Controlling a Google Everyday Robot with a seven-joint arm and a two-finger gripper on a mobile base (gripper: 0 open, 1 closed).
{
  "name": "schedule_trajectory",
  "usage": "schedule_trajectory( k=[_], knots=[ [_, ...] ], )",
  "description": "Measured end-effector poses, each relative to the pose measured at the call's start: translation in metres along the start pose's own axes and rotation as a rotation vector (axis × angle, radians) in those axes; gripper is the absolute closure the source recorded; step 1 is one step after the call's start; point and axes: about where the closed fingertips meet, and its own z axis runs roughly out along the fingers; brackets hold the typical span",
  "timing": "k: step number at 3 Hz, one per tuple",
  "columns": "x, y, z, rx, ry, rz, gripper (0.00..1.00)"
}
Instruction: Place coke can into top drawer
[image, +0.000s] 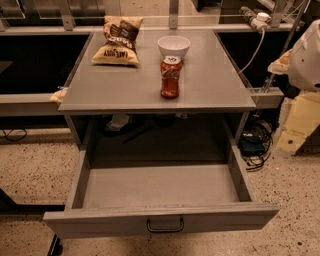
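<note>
The coke can (170, 76) is red with a silver top and stands upright on the grey cabinet top (125, 90), just in front of a white bowl (173, 46). The top drawer (160, 187) is pulled fully open below it and nothing lies inside. Its flat grey front panel carries a small dark handle (165, 226). My gripper (296, 127) hangs at the right edge of the view, beside the cabinet and above the level of its top. It is well right of the can and holds nothing that I can see.
A brown and yellow chip bag (118, 41) lies at the back left of the cabinet top. Cables and a dark box (254, 145) sit on the floor to the right of the drawer. A rail (30, 97) runs off to the left.
</note>
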Motion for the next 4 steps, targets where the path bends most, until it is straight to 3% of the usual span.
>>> schedule_trajectory(
  k=[1, 2, 4],
  knots=[
    [-0.003, -0.005, 0.003, 0.011, -0.012, -0.002, 0.00],
    [-0.021, -0.030, 0.021, 0.034, -0.057, -0.038, 0.00],
    [-0.082, -0.105, 0.057, 0.085, -0.203, -0.112, 0.00]
  ],
)
